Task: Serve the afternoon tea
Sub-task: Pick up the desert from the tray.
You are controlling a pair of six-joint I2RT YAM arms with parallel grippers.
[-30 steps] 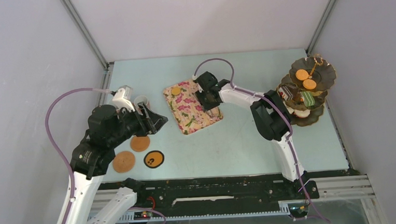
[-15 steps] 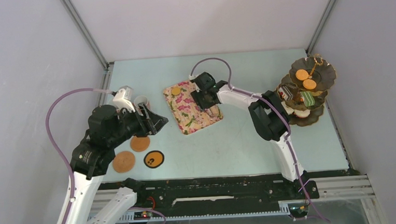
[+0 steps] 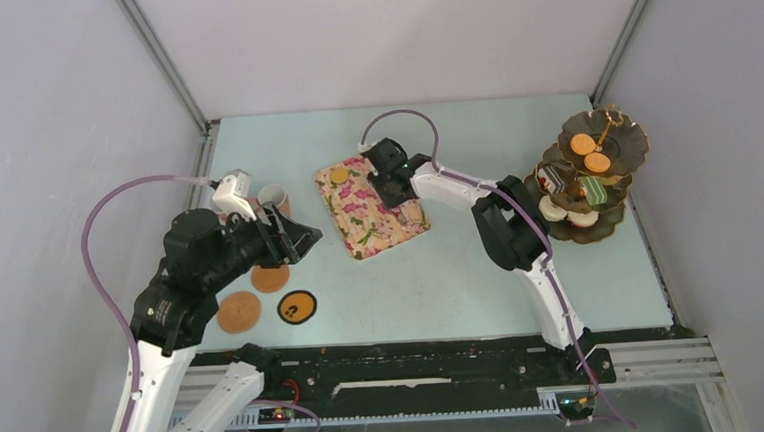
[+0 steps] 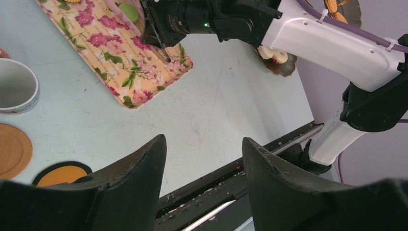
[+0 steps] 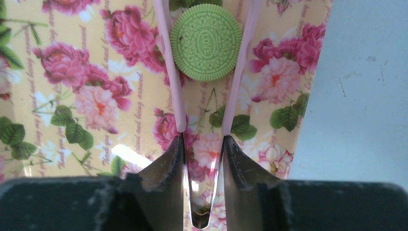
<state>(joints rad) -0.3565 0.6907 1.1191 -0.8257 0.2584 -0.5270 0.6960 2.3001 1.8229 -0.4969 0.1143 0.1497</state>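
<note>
My right gripper is shut on the pink tongs over the floral tray. The two tong arms flank a round green biscuit lying on the tray, touching its sides. From above, the right gripper sits over the tray's middle, and a yellow treat lies at the tray's far corner. The dark three-tier stand at the right holds biscuits and cake slices. My left gripper hangs open and empty above the table, beside a mug and three round coasters.
The mug stands left of the tray, with a wooden coaster and a dark-rimmed orange coaster nearer the front edge. The right arm stretches from the stand side across to the tray.
The right gripper has moved a little left and farther along the tray, and the tongs now close around the green biscuit. The left arm has barely shifted.
</note>
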